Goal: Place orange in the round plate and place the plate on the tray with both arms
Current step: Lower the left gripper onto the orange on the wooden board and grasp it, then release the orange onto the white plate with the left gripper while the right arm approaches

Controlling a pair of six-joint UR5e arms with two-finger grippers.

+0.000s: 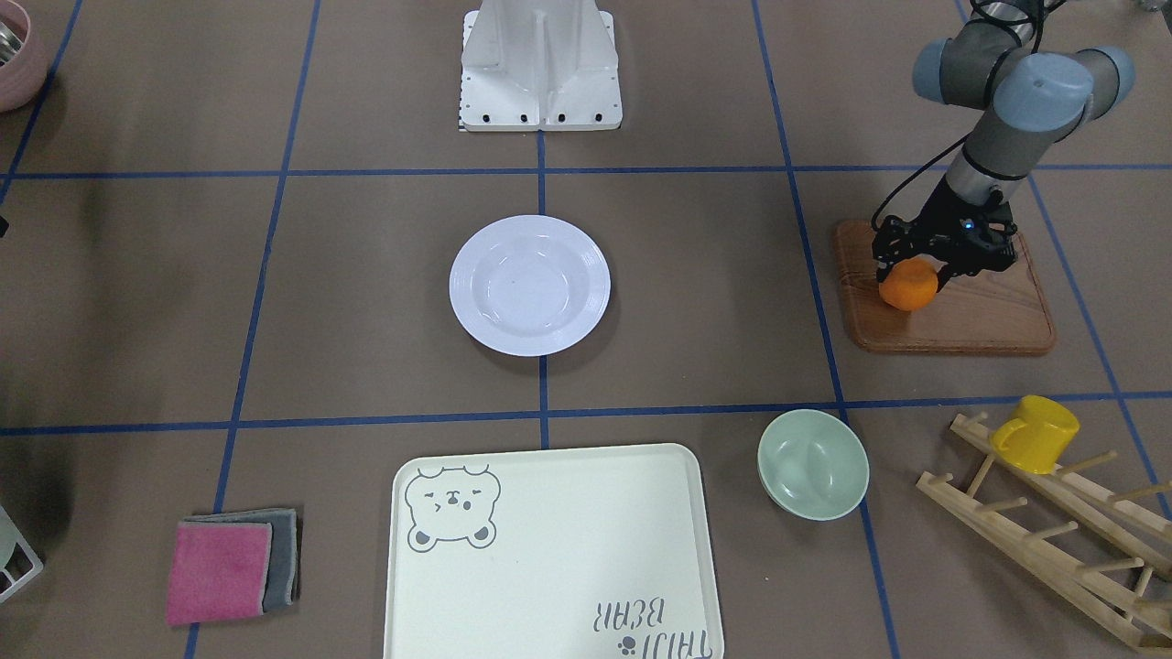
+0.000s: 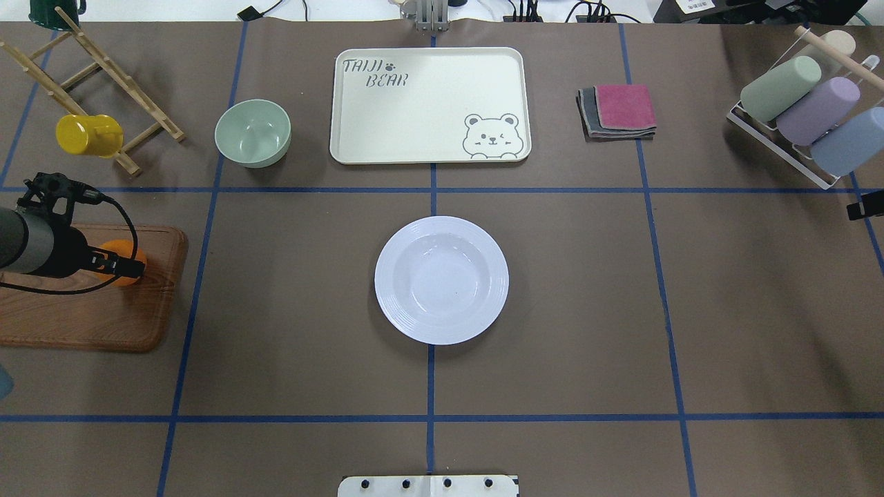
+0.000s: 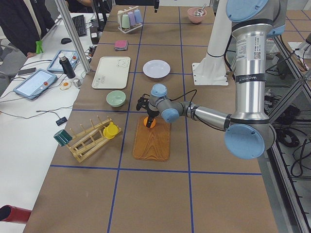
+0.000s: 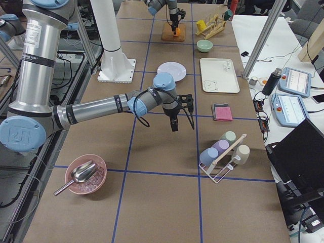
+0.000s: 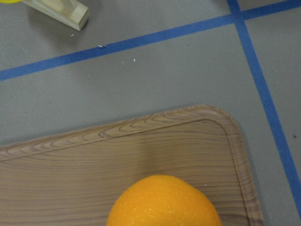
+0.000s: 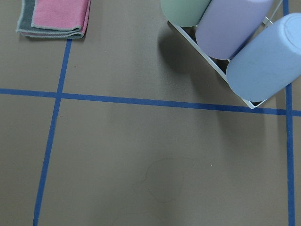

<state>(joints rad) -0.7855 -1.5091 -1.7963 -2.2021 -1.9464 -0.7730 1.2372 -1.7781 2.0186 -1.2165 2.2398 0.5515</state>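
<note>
Lab: arms (image 1: 1007,119), tape grid (image 2: 431,190), pendants (image 4: 295,80).

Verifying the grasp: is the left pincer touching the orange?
Not gripping it yet. The front-facing view shows the left pincer with fingers around the orange, still closing.

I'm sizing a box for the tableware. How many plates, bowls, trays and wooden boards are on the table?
Plates: 1
Bowls: 2, the green bowl and the pink bowl
Trays: 1
Wooden boards: 1
Total: 5
</note>
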